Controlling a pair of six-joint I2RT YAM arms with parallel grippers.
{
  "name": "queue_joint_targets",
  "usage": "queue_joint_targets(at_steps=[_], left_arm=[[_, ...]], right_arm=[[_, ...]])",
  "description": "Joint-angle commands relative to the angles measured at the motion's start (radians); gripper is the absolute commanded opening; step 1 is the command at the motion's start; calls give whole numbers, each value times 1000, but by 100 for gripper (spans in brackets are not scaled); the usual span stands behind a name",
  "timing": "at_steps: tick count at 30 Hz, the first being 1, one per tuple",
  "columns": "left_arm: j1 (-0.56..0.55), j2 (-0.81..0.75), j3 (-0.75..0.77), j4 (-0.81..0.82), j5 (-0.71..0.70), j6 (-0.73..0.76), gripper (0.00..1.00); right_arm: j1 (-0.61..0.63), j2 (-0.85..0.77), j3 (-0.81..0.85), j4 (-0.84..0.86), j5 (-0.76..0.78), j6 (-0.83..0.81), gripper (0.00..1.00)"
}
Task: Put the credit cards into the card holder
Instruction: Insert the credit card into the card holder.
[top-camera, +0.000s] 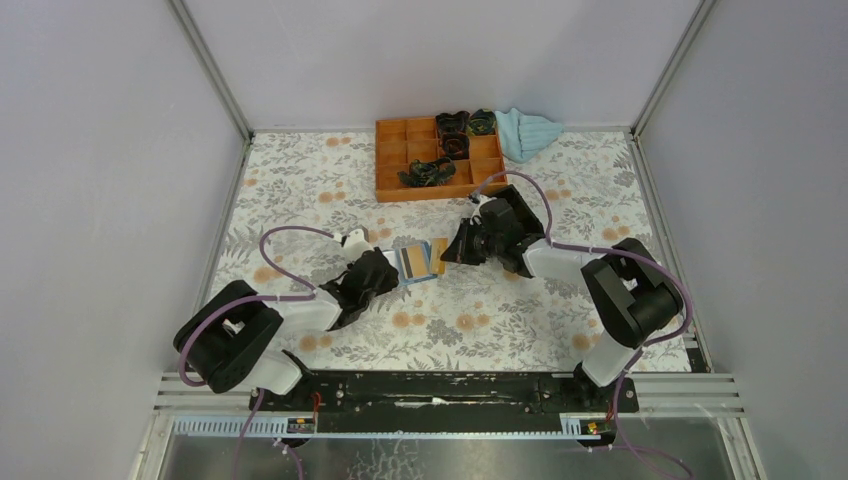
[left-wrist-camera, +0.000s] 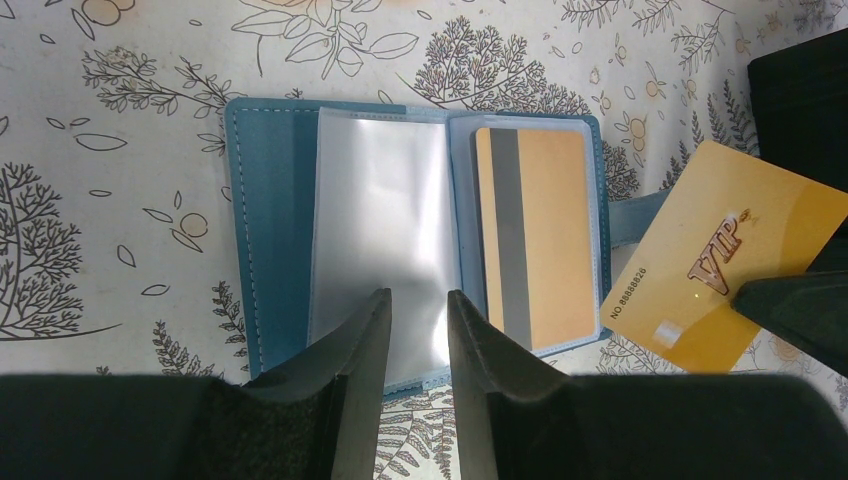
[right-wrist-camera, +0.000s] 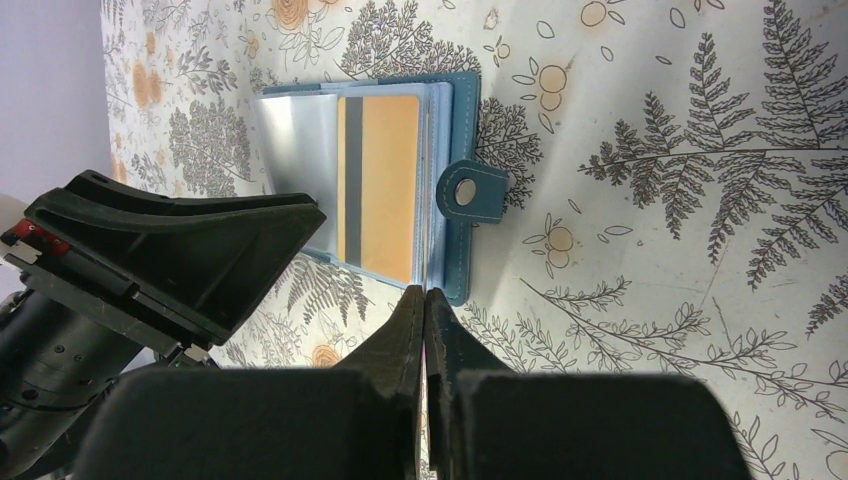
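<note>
The card holder (top-camera: 412, 262) lies open on the floral table, teal-blue with clear sleeves (left-wrist-camera: 380, 220) and a clasp tab (right-wrist-camera: 470, 190). One tan-orange credit card (left-wrist-camera: 545, 235) with a grey stripe sits inside its right-hand sleeve. A second gold credit card (left-wrist-camera: 730, 250), marked VIP, hangs tilted just right of the holder, with my right gripper (right-wrist-camera: 425, 292) shut on the middle of its right edge. My left gripper (left-wrist-camera: 418, 298) stands open with a narrow gap, its tips over the holder's near edge and the empty clear sleeve. Nothing shows between its fingers.
An orange compartment tray (top-camera: 400, 150) holding dark small items (top-camera: 452, 135) stands at the back of the table. A light blue cloth (top-camera: 528, 132) lies beside its right end. Grey walls close in the table on three sides.
</note>
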Motion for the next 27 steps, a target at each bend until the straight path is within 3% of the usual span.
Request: queue_joint_targets(at_steps=[1, 27], left_arm=[[-17, 39, -11, -103, 31, -3, 35], [-21, 48, -14, -101, 28, -8, 35]], right_arm=[[11, 6, 12, 42, 1, -2, 0], [25, -20, 29, 23, 9, -6, 0]])
